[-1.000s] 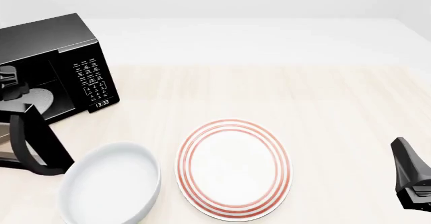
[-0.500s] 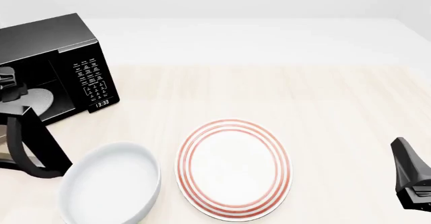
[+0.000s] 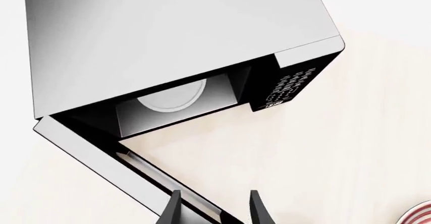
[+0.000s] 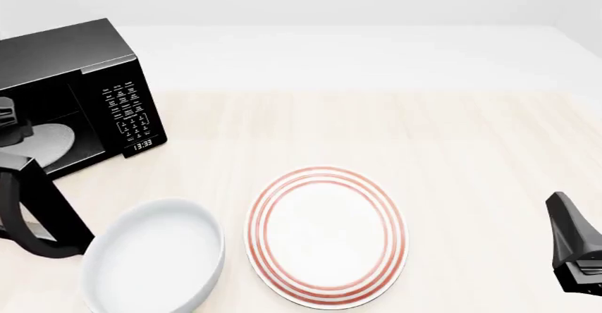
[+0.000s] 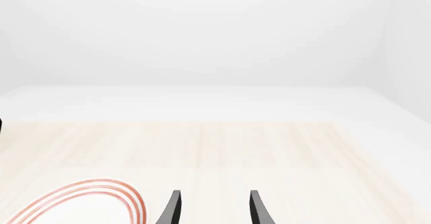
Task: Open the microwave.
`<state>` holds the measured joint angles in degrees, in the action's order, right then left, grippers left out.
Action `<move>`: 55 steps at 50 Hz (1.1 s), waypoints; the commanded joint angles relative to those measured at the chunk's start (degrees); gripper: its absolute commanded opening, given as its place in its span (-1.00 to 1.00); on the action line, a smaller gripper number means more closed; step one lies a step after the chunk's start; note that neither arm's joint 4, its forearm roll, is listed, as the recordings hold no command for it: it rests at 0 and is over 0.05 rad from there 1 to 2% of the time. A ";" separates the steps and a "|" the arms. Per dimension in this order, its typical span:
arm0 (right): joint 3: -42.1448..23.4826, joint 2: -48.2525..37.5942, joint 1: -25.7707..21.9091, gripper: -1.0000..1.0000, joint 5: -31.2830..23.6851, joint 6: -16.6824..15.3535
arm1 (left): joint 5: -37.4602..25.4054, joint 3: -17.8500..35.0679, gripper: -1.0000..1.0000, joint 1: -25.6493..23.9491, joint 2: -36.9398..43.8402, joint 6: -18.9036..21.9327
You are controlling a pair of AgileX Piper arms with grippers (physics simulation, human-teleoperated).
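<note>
The microwave [image 4: 80,80] sits at the far left of the surface [image 4: 376,130], door swung wide, grey turntable [image 3: 171,95] showing inside. Left claw [image 3: 214,209] has its fingers apart around the door's edge. Right claw [image 5: 212,209] hangs spread and empty beside the red-ringed plate [image 4: 326,235]; a white bowl [image 4: 155,256] lies near.
</note>
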<state>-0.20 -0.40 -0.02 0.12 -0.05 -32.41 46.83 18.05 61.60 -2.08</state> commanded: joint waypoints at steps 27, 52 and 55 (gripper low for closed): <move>0.00 0.00 0.00 1.00 0.00 0.00 | -0.18 -0.61 1.00 -0.06 0.00 0.09; 0.00 0.00 -0.01 1.00 0.00 0.00 | -4.02 -5.75 1.00 2.89 -9.32 -2.13; 0.00 -0.01 0.00 1.00 0.00 0.00 | -4.38 -6.05 1.00 3.17 -10.07 -2.11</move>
<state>-0.20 -0.40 -0.02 0.12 -0.06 -34.22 44.32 19.54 57.19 -3.19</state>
